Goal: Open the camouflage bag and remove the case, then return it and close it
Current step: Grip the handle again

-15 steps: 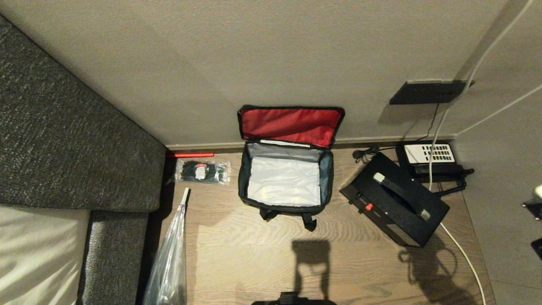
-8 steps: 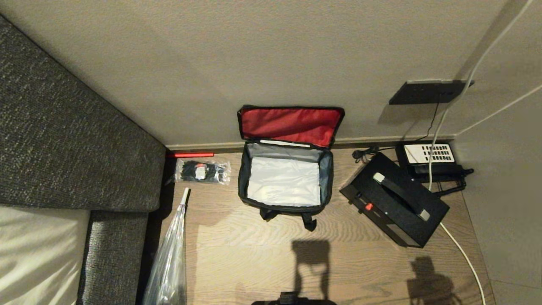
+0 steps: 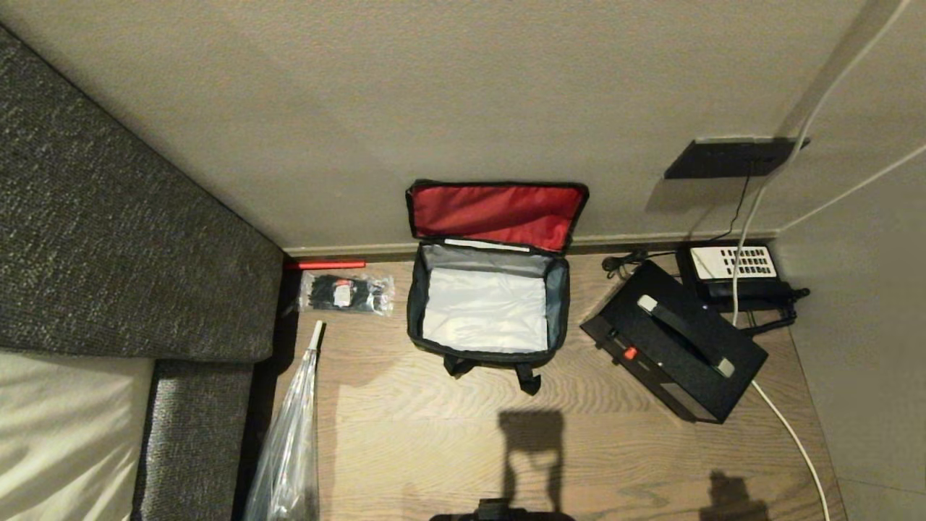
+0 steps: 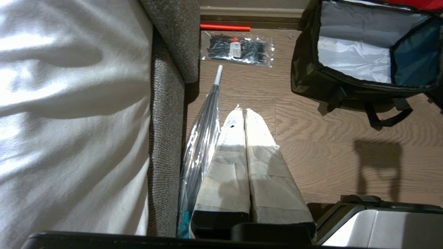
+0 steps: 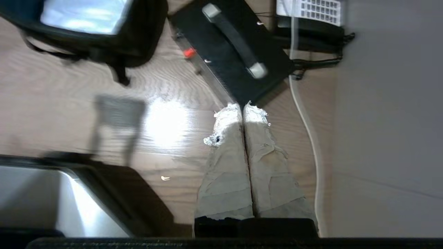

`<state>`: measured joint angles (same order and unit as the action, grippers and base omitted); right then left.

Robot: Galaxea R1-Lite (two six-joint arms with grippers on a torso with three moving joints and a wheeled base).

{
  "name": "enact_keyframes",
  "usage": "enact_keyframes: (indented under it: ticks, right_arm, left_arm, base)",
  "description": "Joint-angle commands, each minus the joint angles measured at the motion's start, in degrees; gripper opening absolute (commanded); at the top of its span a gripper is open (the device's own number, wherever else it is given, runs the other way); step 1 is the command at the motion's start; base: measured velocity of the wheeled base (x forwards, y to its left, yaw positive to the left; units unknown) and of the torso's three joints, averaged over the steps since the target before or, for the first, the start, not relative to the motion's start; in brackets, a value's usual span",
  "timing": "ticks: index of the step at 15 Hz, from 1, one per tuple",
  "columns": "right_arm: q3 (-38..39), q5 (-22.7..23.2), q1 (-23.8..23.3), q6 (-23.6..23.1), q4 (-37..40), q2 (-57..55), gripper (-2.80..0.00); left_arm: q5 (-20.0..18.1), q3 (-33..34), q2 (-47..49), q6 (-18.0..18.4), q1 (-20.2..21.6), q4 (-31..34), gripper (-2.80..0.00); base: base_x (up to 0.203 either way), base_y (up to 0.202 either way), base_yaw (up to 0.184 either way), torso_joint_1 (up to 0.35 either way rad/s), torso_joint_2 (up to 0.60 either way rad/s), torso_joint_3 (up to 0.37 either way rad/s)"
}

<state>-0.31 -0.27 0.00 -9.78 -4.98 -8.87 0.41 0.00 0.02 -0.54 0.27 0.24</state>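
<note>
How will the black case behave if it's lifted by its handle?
Probably rigid: the case keeps flat faces and straight edges lying on the floor, unlike the soft bag. Its handle runs along the middle of the top face, so it should hang fairly level, maybe swinging. It may scrape a cable that passes by its corner.

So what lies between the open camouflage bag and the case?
Only bare wood floor separates the camouflage bag from the case, seen in the head view.

Beige wall (image 3: 463, 87) — wooden floor (image 3: 434, 434)
</note>
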Motion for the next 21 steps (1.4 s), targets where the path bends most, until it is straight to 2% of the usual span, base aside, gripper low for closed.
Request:
enact_keyframes:
  ticks: [1, 4, 8, 21]
  right_arm:
    - [0.34, 0.87, -0.09, 4.07, 4.09, 4.41, -2.8]
    - [0.33, 0.98, 0.07, 6.66, 5.17, 9.21, -2.8]
    - [0.31, 0.97, 0.09, 7.49, 5.06, 9.23, -2.8]
    - [0.31, 1.06, 0.09, 7.43, 5.06, 9.23, -2.8]
  left_arm:
    - [0.02, 0.18, -0.05, -0.07, 0.02, 0.01, -2.8]
    - [0.02, 0.18, -0.11, -0.07, 0.0, 0.03, -2.8]
    - [0.02, 0.18, -0.11, -0.07, 0.0, 0.03, -2.8]
    - [0.02, 0.18, -0.11, -0.07, 0.04, -0.02, -2.8]
  base:
    - [0.0, 0.0, 0.0, 0.0, 0.0, 0.0]
    - [0.0, 0.0, 0.0, 0.0, 0.0, 0.0]
    - [0.0, 0.0, 0.0, 0.0, 0.0, 0.0]
    - [0.0, 0.0, 0.0, 0.0, 0.0, 0.0]
